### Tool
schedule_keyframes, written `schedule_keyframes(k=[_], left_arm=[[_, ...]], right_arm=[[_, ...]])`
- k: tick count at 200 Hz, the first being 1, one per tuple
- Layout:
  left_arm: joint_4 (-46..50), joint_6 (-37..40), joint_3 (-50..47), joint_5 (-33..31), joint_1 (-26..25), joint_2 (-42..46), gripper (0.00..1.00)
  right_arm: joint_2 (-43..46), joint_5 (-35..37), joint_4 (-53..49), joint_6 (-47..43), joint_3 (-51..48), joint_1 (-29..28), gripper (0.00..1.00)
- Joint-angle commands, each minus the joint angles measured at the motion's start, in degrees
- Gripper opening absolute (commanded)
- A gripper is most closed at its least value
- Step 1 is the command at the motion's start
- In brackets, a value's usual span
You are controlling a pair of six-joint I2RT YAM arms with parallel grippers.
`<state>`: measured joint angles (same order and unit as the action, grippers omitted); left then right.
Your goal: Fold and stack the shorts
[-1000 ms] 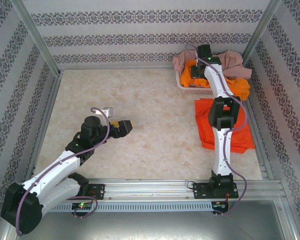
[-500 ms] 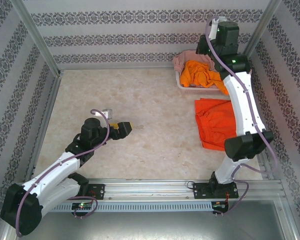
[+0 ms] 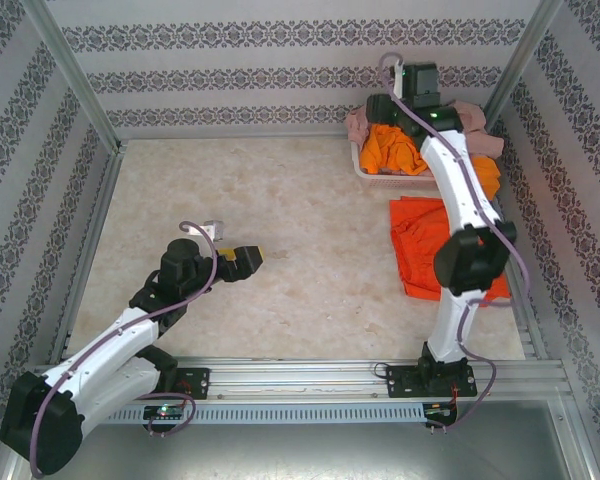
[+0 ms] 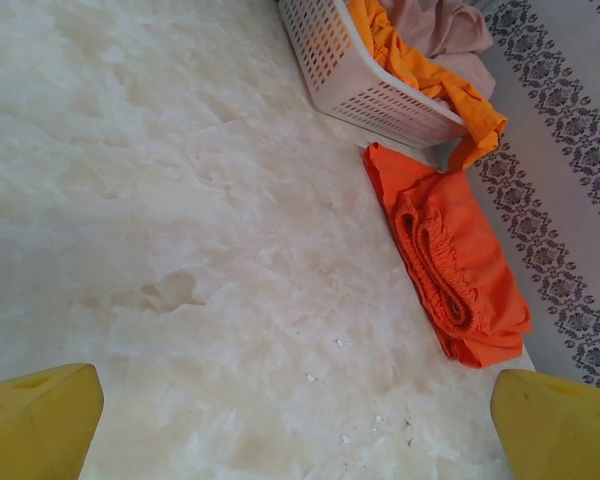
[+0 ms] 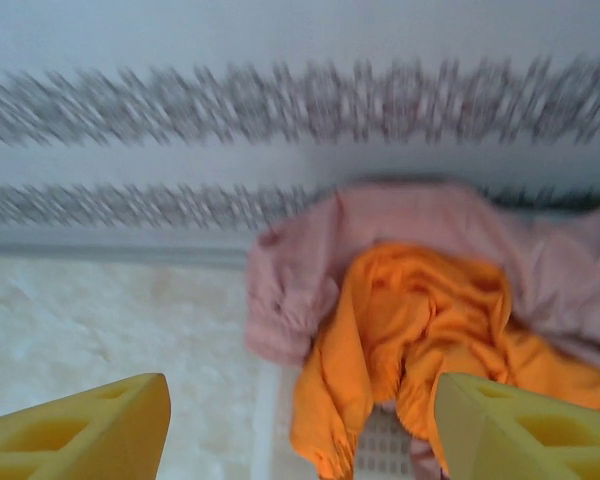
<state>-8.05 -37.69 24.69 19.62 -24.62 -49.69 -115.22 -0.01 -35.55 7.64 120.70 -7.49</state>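
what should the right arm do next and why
Probably lower the right gripper onto the orange shorts in the basket and close. Its fingers hang open over them, holding nothing, and one folded orange pair already lies on the table.

Robot test cell, lab-type: aluminium frame posts (image 3: 72,75), wallpaper-print wall panels (image 3: 280,60), marble-look tabletop (image 3: 300,260), robot arms (image 3: 110,345) bolted to metal rail (image 3: 310,372) at near edge
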Motion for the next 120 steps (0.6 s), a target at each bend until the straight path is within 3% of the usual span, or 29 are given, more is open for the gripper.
schedule_keyframes(k=[1,54,74,120], left_arm=[[0.70,0.00,-0.72,-0.36,0.60,0.76,1.00],[1.55,0.78,-0.80,-1.10,0.55,0.43,1.00],[1.55,0.99,-0.85,-1.22,0.65,0.05,1.00],[1.55,1.00,-1.04,-1.33,0.89,-0.21,1.00]], right_arm=[[-7.65,-3.39,-4.62,2.55,3.83,1.31,0.71],[-22.82,-7.47,-8.00,5.28,13.88,2.55,0.71],[-26.38,-7.58,-9.06,5.86,16.48,2.69,0.66],[-27.30,-12.15,-9.30,9.46,18.28,3.76,0.09]])
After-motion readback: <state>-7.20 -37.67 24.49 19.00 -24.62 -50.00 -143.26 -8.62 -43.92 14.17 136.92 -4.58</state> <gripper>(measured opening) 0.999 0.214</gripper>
